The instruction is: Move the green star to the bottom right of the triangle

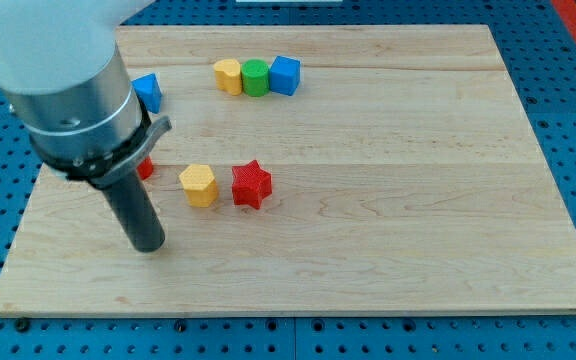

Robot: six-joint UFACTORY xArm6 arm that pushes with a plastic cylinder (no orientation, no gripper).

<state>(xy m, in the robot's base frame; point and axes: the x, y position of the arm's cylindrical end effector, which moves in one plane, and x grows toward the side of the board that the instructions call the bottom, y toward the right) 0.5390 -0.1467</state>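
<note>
My tip (149, 247) rested on the wooden worktop (418, 200) towards the view's lower left, near the bottom edge and not far from the left edge. The arm ended in this plain dark rod, so there was no hand whose state could be told as spread or pressed together. The tip touched no block: the yellow hexagon (198, 185) lay up and to the view's right of it, with the red star (251, 184) just beside the hexagon on the right, a thin gap between them. A red block (145, 168) showed only as a sliver past the rod's housing, its shape hidden. The green block (255, 77), whose shape I could not make out for certain, sat well apart from the tip near the top edge, pressed in a row between the upper yellow block (228, 76) on its left and the blue cube (285, 75) on its right. A second blue block (148, 92), partly covered by the arm, lay left of that row, so I could not tell if it was the triangle. The whole right half of the worktop and the strip along its bottom edge held bare wood, with blue pegboard (568, 60) past every edge
</note>
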